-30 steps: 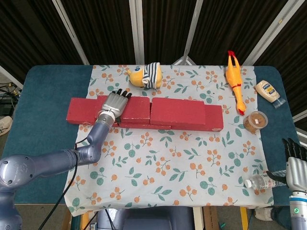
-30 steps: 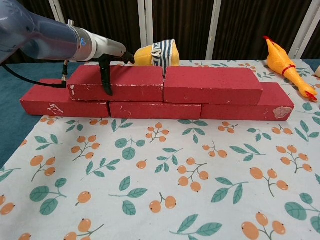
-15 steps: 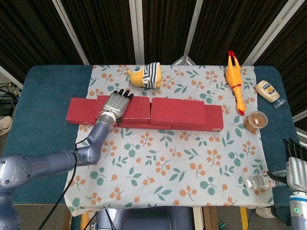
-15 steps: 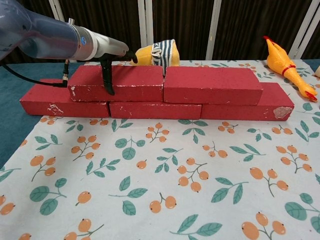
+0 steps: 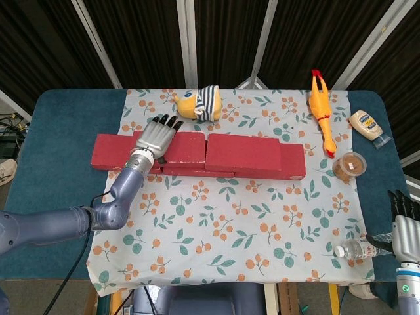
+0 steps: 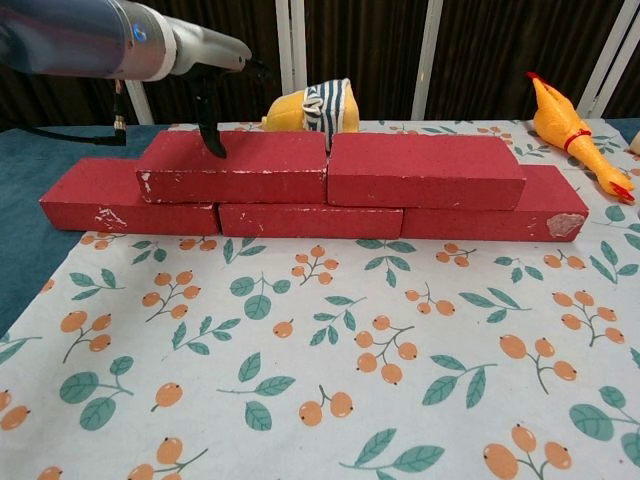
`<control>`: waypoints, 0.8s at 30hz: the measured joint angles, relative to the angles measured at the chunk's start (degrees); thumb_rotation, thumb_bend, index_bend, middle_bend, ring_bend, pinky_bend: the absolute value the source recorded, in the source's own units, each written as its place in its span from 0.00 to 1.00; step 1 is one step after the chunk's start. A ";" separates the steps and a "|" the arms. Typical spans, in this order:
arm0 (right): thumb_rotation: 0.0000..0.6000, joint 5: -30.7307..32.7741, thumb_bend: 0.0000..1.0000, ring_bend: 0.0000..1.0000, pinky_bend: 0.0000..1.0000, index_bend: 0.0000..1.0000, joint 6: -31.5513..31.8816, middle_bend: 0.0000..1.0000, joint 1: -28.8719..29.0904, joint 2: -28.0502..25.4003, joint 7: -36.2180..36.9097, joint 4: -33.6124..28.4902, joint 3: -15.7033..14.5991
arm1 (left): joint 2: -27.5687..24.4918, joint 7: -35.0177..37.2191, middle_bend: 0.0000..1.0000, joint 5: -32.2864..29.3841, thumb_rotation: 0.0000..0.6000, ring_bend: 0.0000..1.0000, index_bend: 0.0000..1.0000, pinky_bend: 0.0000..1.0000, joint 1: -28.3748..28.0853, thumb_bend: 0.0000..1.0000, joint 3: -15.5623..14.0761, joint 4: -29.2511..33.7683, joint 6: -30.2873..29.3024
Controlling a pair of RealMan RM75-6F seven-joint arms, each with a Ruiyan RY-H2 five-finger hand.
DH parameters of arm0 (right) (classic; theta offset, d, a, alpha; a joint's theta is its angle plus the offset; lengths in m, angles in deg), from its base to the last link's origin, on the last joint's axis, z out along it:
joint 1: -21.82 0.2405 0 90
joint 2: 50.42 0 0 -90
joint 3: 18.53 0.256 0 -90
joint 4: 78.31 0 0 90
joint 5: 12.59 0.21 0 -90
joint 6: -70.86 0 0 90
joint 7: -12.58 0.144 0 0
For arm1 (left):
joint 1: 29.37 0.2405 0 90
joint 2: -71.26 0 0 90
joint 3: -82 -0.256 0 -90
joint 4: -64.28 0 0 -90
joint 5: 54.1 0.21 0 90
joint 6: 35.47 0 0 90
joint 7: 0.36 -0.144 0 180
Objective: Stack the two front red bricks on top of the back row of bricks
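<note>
Hovering over the left end of the brick wall, the left hand [image 5: 155, 138] spreads its dark-tipped fingers flat and holds nothing; in the chest view its thumb [image 6: 211, 128] points down and just meets the top of the left upper red brick [image 6: 235, 167]. That brick sits snug beside the right upper red brick [image 6: 425, 171], both resting on the bottom row of three red bricks [image 6: 310, 219], which lies across the floral white cloth [image 5: 223, 216] on the blue desk [image 5: 59, 138]. Low at the desk's right edge, the right hand [image 5: 405, 226] points its fingers upward, apart and empty, just beside a clear plastic bottle [image 5: 357, 249] lying on its side. Behind the wall lies a yellow plush toy in a striped shirt [image 5: 197, 104]. A yellow rubber chicken [image 5: 321, 111] stretches along the right side, with a round tub of brown snacks [image 5: 348, 167] near its lower end and a small cream sauce bottle [image 5: 365, 125] further right.
</note>
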 measured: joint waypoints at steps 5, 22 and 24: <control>1.00 0.25 0.10 0.00 0.00 0.00 -0.12 0.00 -0.02 -0.15 0.09 -0.20 0.03 | -5.35 6.68 0.09 9.25 1.00 0.00 0.05 0.11 6.10 0.00 0.07 6.53 -4.34; 1.00 -2.39 0.10 0.00 0.00 0.00 0.68 0.00 -0.09 0.22 0.75 -0.32 -0.60 | -13.69 35.43 0.08 46.43 1.00 0.00 0.09 0.11 40.24 0.00 -9.62 13.56 -28.08; 1.00 -2.90 0.10 0.00 0.00 0.00 1.09 0.00 -0.17 0.32 0.78 -0.31 -0.71 | -12.74 37.55 0.09 49.69 1.00 0.00 0.10 0.11 44.52 0.00 -11.12 12.32 -32.72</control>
